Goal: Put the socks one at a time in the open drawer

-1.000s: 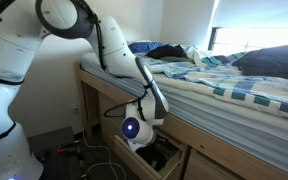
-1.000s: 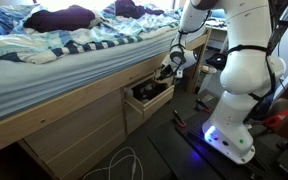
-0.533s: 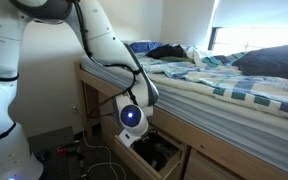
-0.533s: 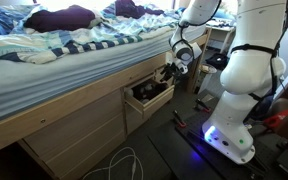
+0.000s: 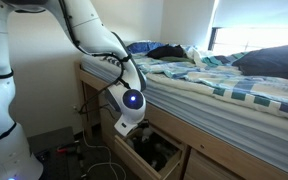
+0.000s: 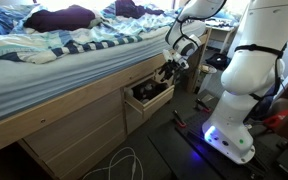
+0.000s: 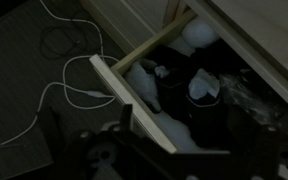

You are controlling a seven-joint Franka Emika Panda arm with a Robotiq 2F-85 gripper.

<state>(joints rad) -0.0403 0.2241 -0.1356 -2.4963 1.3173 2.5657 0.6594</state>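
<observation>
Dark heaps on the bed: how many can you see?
2. One heap lies at the end above the open drawer; the other heap farther along the striped bedding. Folds may hide more.

— Where do your two outside cameras stand?

— Both sit above mattress height on the drawer side of the bed (image 5: 224,90), one on each side of me. In an exterior view I look along the bed's edge toward the window (image 5: 252,36), with my arm (image 5: 94,35) close and large on the left. In an exterior view facing the opposite way, the bed runs off to the left and my base (image 6: 232,138) stands close on the right.

— What do they share?

— The open drawer (image 5: 152,152) under the mattress, and my arm above it.

— And your wrist camera?

— It is close and looks steeply down into that drawer, taking in the dark floor and white cable (image 7: 89,92) beside it.
</observation>
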